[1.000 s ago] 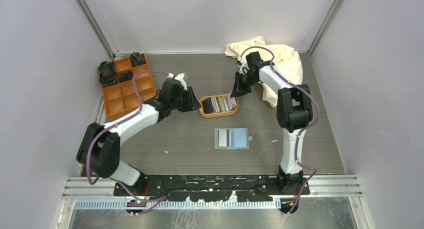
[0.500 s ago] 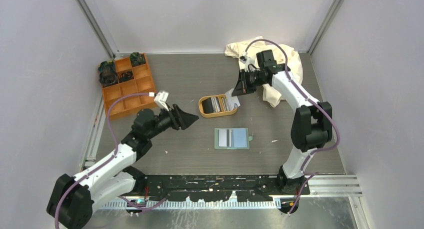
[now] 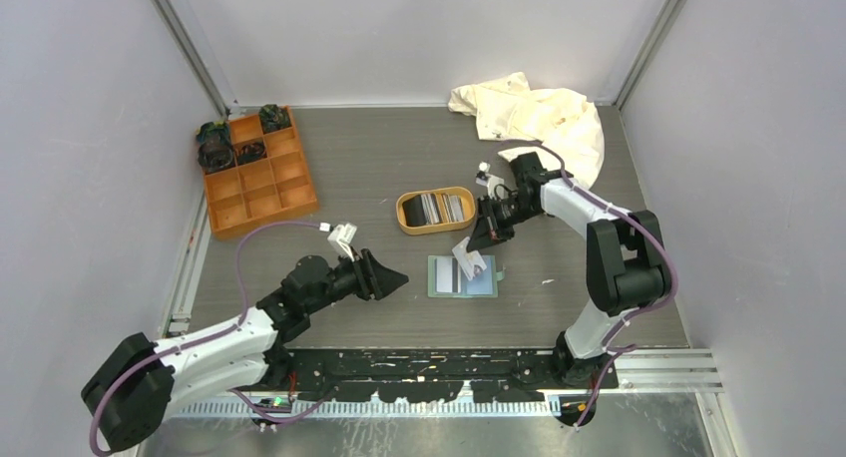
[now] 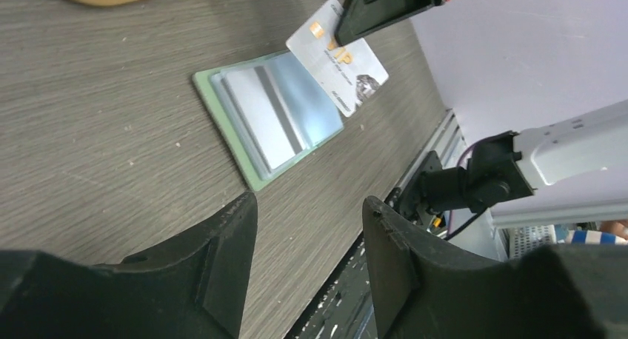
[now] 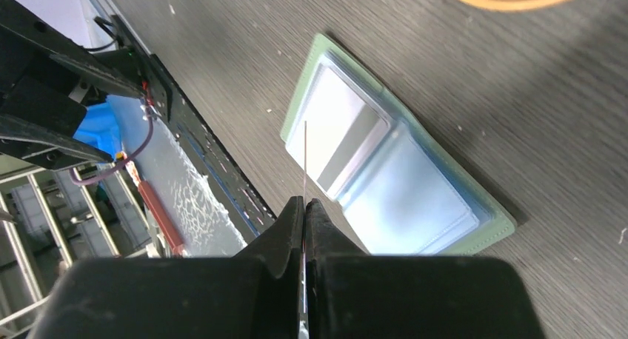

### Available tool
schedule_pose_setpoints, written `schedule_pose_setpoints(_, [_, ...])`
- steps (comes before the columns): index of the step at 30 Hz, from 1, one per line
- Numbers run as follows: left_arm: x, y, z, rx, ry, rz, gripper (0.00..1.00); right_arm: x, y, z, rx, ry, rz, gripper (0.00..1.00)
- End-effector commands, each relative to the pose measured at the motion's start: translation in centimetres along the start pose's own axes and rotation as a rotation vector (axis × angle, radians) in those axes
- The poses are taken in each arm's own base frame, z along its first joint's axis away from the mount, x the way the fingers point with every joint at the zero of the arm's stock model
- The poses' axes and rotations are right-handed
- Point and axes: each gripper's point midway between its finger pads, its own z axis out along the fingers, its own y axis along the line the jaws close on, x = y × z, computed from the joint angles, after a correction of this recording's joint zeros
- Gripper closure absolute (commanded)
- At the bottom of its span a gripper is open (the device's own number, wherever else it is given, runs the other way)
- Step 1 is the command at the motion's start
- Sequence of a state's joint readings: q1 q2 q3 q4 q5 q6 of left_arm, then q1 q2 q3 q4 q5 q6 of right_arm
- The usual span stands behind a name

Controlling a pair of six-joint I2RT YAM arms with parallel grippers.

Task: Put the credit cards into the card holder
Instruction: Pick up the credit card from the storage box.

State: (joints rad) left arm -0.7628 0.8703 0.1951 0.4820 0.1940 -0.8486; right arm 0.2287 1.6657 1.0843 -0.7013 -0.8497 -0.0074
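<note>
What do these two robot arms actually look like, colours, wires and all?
Both look alike: the left arm and right arm are smooth white tubes linked by chunky black rounded joints. A thin purple cable loops loosely outside each, with a small white plug near the wrist. The fingers are matte black, broad, tapering to wedges. I can't make out any lettering.

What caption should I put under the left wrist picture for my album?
The right jaws pinch a white card over the open green card holder.
</note>
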Motion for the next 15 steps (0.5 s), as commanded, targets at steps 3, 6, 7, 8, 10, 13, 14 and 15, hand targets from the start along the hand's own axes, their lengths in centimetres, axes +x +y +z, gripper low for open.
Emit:
schedule_pose_setpoints(3, [0.1, 0.3, 1.5, -0.056, -0.027, 0.007, 0.46, 1.8, -1.7, 0.4, 0.055, 0.06, 0.018, 0.99])
schedule_pose_setpoints(6, [0.8, 0.9, 2.1, -0.091, -0.006, 0.012, 0.46, 2.6, -2.8, 0.7, 0.074, 0.081, 0.052, 0.99])
schedule_pose_setpoints(7, [1.0, 1.1, 2.3, -0.096, -0.001, 0.012, 0.46, 2.7, -3.1, 0.8, 0.081, 0.086, 0.063, 0.99])
schedule_pose_setpoints(8, [1.1, 1.3, 2.4, -0.101, 0.0, 0.012, 0.46, 2.8, -3.4, 1.0, 0.083, 0.092, 0.076, 0.99])
schedule_pose_setpoints(10, [1.3, 1.5, 2.8, -0.109, 0.008, 0.011, 0.46, 2.9, -3.9, 1.4, 0.09, 0.107, 0.101, 0.99])
schedule_pose_setpoints(13, [1.6, 2.0, 3.2, -0.129, 0.025, 0.014, 0.46, 3.1, -4.4, 1.9, 0.088, 0.131, 0.129, 0.99])
schedule_pose_setpoints(14, [1.8, 2.2, 3.4, -0.137, 0.032, 0.014, 0.46, 3.1, -4.5, 2.0, 0.086, 0.137, 0.138, 0.99])
schedule_pose_setpoints(15, [1.9, 2.3, 3.6, -0.141, 0.037, 0.015, 0.46, 3.2, -4.6, 2.1, 0.084, 0.145, 0.147, 0.99])
